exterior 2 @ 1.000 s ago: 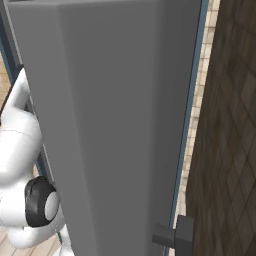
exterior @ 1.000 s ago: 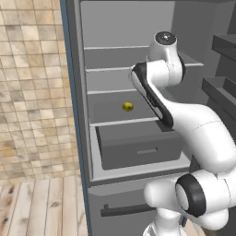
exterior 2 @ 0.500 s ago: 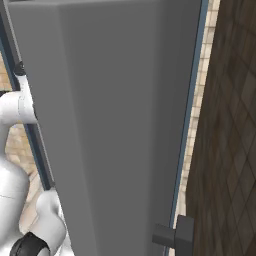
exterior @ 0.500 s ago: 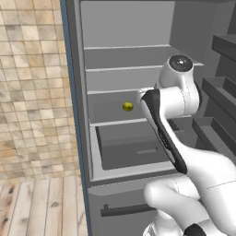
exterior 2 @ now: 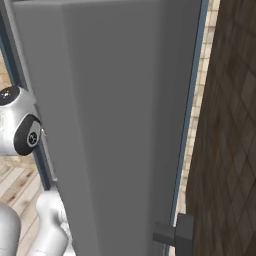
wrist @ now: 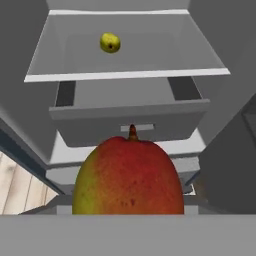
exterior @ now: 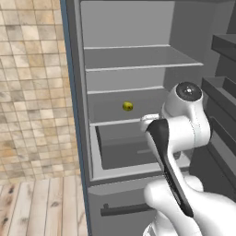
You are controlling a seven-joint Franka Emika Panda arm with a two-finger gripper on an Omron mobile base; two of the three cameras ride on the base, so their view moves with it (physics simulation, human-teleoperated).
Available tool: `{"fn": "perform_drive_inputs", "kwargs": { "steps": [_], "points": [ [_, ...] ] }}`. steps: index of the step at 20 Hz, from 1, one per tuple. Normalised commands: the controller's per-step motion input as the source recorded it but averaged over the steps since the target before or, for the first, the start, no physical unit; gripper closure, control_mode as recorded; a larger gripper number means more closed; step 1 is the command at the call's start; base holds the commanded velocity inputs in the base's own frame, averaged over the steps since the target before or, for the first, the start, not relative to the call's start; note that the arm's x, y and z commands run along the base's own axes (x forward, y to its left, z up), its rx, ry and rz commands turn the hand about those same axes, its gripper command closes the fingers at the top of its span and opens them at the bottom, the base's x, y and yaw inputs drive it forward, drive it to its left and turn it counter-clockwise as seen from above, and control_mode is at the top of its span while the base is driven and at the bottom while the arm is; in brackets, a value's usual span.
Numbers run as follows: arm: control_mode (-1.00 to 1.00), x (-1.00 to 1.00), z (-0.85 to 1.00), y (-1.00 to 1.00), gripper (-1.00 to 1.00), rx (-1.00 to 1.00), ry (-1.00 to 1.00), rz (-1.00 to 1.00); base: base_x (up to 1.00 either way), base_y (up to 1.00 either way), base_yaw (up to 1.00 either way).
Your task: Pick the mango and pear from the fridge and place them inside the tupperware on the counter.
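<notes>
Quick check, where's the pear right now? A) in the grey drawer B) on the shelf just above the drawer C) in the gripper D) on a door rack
B: the pear sits alone on the pale fridge shelf directly above the grey drawer, while the mango fills the foreground of the hand view.

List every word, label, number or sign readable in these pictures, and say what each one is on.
None can be read: no text, brand, number or sign appears anywhere.
The fridge, its shelves and drawer are plain grey.
The mango and the pear carry no sticker.
The tiled wall and the wooden floor bear only their patterns.
</notes>
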Motion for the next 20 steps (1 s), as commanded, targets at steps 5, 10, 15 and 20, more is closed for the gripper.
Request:
{"fn": "perform_drive_inputs", "kwargs": {
  "steps": [5, 10, 15, 20],
  "points": [
    [1.00, 0.00, 0.00, 0.00, 1.00, 0.00, 0.00, 0.00, -0.31, 0.18, -0.07],
    [1.00, 0.00, 0.00, 0.00, 1.00, 0.00, 0.00, 0.00, -0.31, 0.32, -0.24],
    [1.00, 0.00, 0.00, 0.00, 1.00, 0.00, 0.00, 0.00, -0.39, 0.53, -0.36],
    [1.00, 0.00, 0.00, 0.00, 1.00, 0.00, 0.00, 0.00, -0.80, 0.58, -0.44]
  ]
}}
